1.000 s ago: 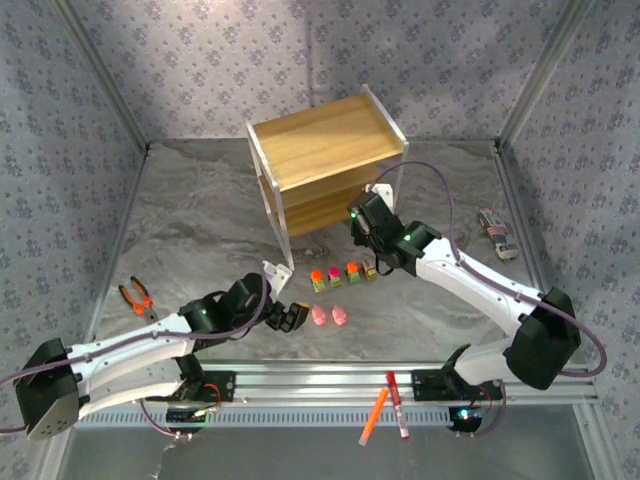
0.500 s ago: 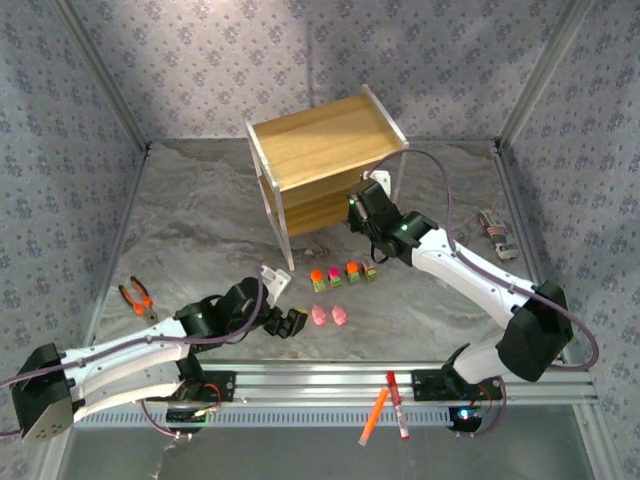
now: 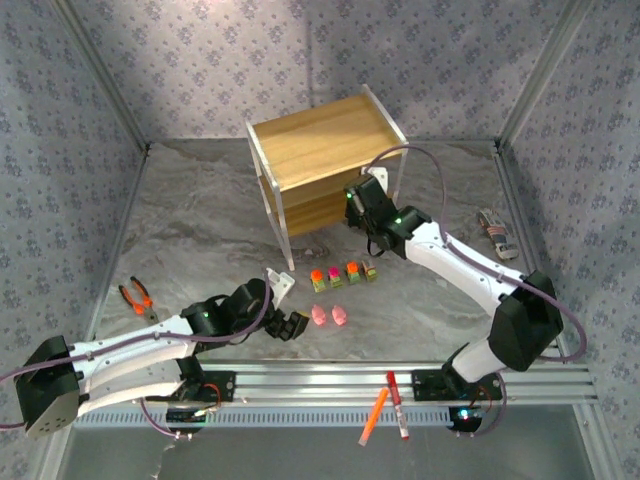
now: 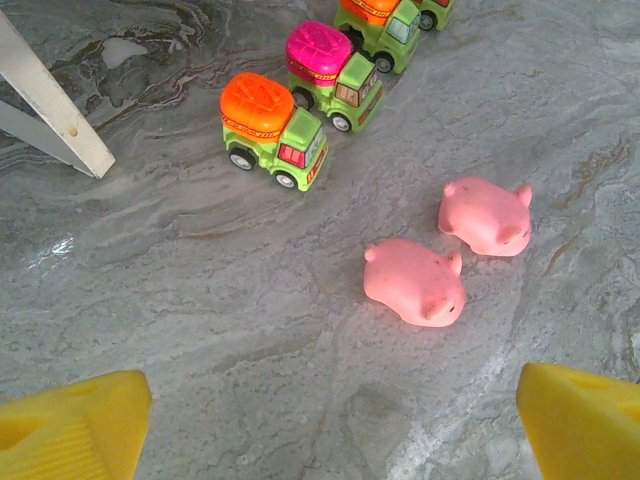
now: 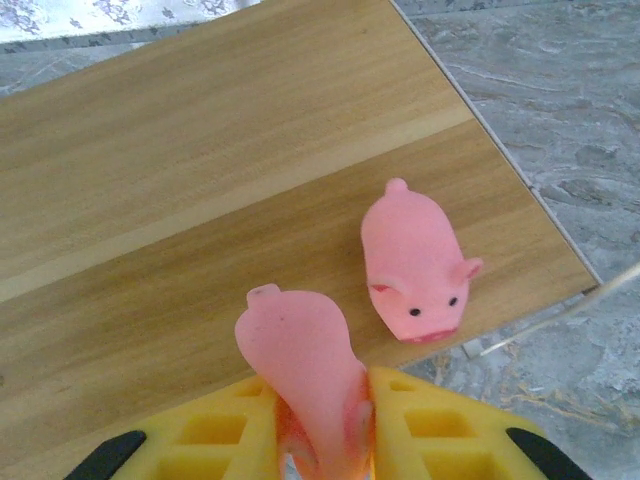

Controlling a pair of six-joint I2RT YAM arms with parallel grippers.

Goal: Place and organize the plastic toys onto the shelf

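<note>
Right claw (image 5: 320, 430) around half-hidden pig (image 5: 298, 355).

Left arm (image 3: 130, 350): lies low, stretched from its base at the near left toward the middle.
Left wrist: angled downward, camera looking at the surface close below.
Left gripper (image 3: 290, 325): at the arm's right end, pointing right and down.
Left jaws: spread wide with nothing between them (yellow fingers (image 4: 70, 430) sit in the two lower corners of the wrist view).
Right arm (image 3: 455, 265): bent sharply at the elbow on the right side, forearm reaching far and left.
Right gripper (image 5: 320, 440): raised, tilted forward and down.
Right jaws: clamped on a pig (image 5: 300, 350), pressing both its sides.
</note>
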